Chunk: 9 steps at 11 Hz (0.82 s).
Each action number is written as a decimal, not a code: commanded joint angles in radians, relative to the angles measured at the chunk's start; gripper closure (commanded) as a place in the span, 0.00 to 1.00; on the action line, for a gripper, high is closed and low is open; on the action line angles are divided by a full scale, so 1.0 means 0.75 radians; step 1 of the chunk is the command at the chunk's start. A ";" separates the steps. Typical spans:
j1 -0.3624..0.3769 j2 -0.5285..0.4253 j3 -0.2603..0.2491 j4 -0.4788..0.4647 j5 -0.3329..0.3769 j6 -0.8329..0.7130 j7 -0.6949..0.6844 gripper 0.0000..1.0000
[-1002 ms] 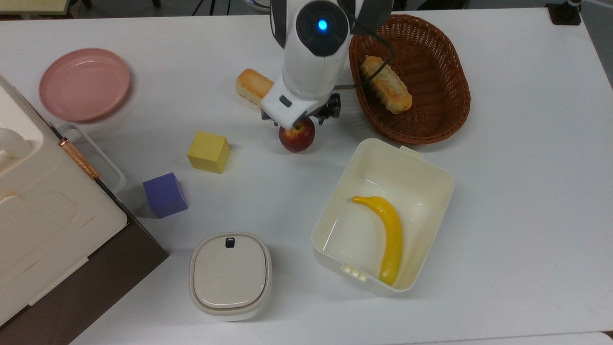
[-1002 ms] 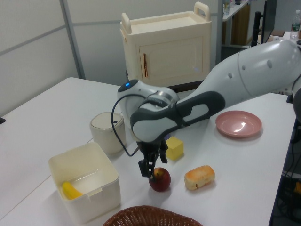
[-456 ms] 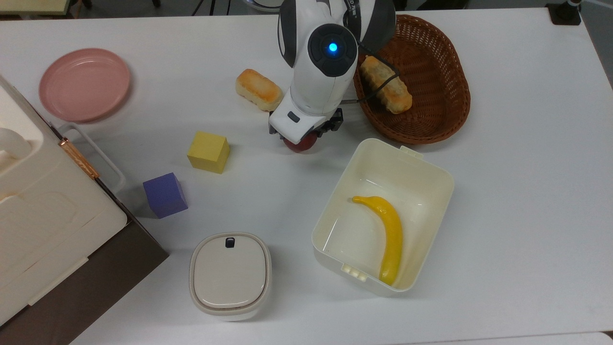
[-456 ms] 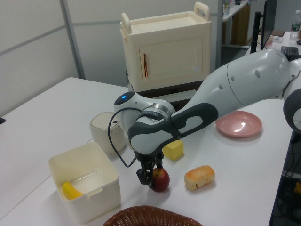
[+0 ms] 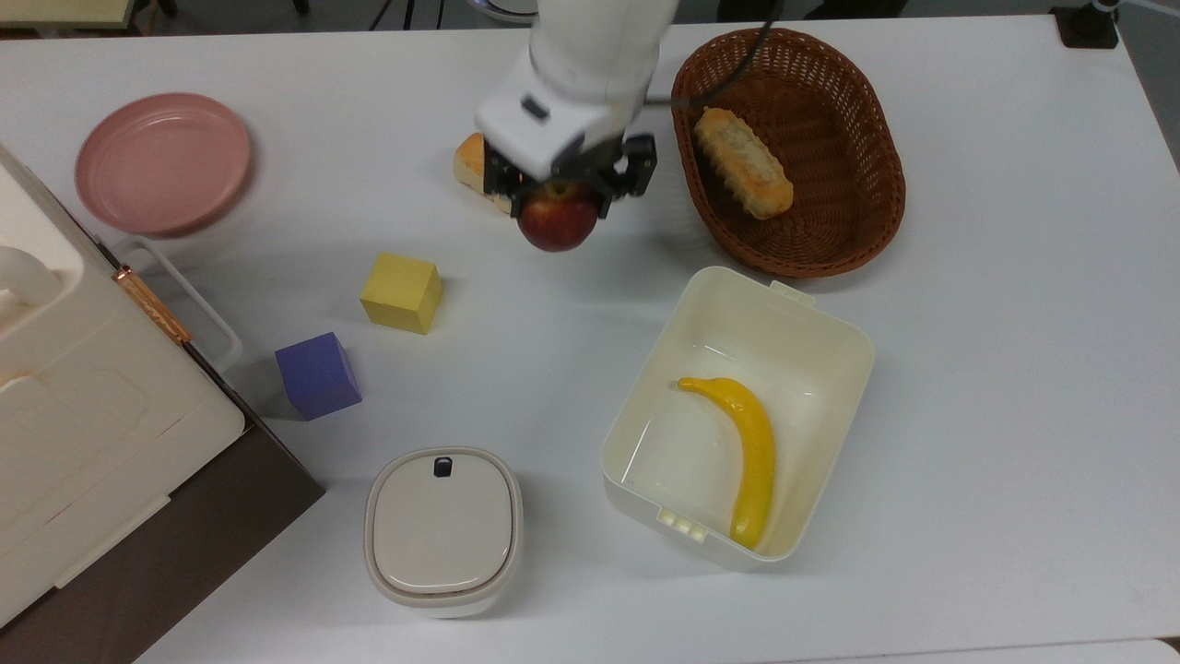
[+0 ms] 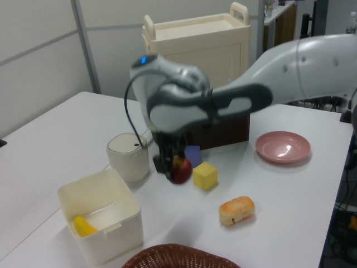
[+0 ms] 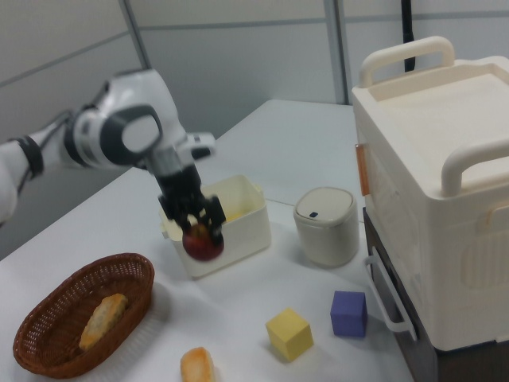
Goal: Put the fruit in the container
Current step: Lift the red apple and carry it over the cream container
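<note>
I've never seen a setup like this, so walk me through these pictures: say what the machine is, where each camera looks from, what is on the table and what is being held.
The machine is a single white robot arm ending in a gripper with two jaws. Three fixed cameras watch one white table: the top view looks straight down, the left view and right view look across it from opposite sides.

The jaws are shut on a dark-red apple, lifted off the table. It is meant for the open cream box, where a banana already lies.

Also on the table: a wicker basket holding a bread roll, a second roll, a yellow cube, a purple cube, a pink plate, a small lidded box and a large cream cabinet at the edge.
</note>
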 commanded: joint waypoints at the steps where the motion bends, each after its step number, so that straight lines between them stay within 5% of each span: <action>1: 0.025 -0.020 0.014 0.087 0.004 0.154 0.067 0.48; 4: 0.070 0.041 0.053 0.077 -0.001 0.519 0.206 0.41; 7: 0.117 0.129 0.053 0.054 -0.002 0.665 0.209 0.34; 8: 0.125 0.149 0.053 0.048 -0.005 0.667 0.207 0.24; 9: 0.128 0.156 0.053 0.048 -0.003 0.665 0.205 0.00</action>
